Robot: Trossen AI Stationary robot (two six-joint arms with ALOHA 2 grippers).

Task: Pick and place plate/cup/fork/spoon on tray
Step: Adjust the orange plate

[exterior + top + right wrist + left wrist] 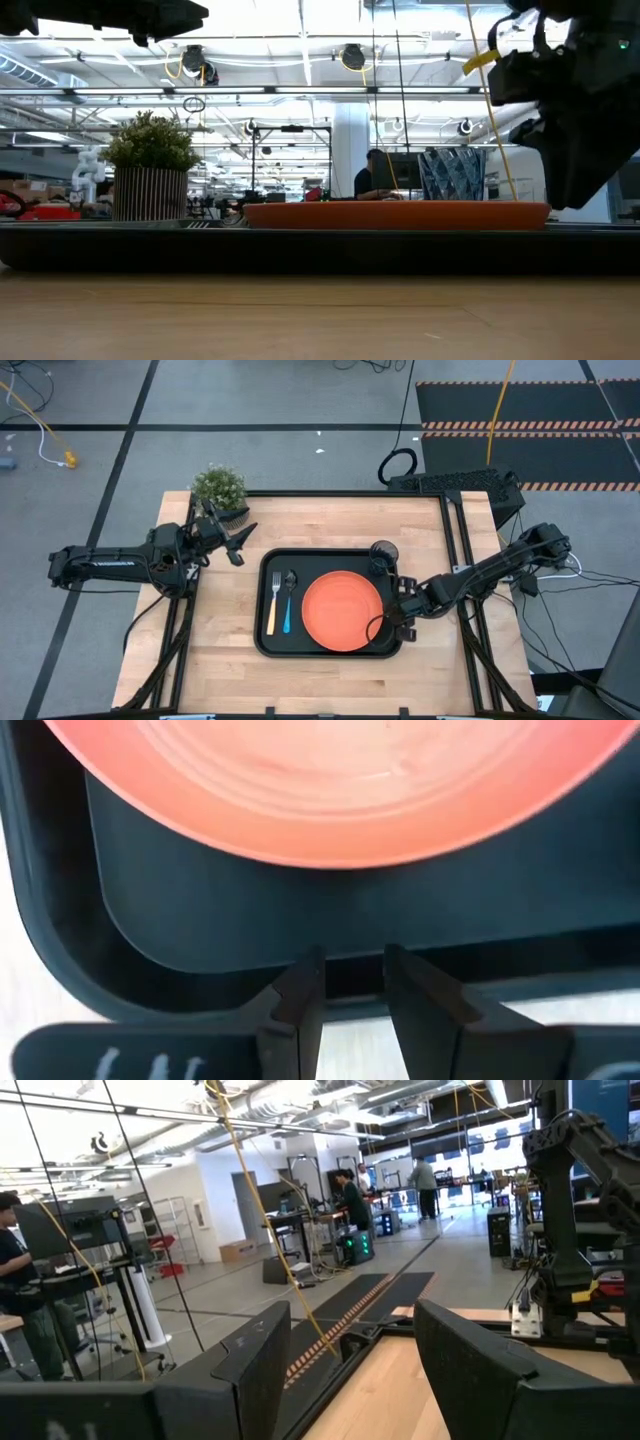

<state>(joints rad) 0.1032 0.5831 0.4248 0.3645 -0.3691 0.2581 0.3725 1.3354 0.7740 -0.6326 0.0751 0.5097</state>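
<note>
Plate lies flat on the tray, fork and spoon beside it, cup at the rim. Right gripper hovers over the tray rim, slightly parted, holding nothing; left gripper parted, idle. We judge a careless retreat could clip the rim and shift everything.

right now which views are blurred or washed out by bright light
Low view: bright ceiling lights behind, arms in silhouette, near table soft. Right wrist view: the plate is blurred and pale from closeness. High view: evenly lit, sharp.
</note>
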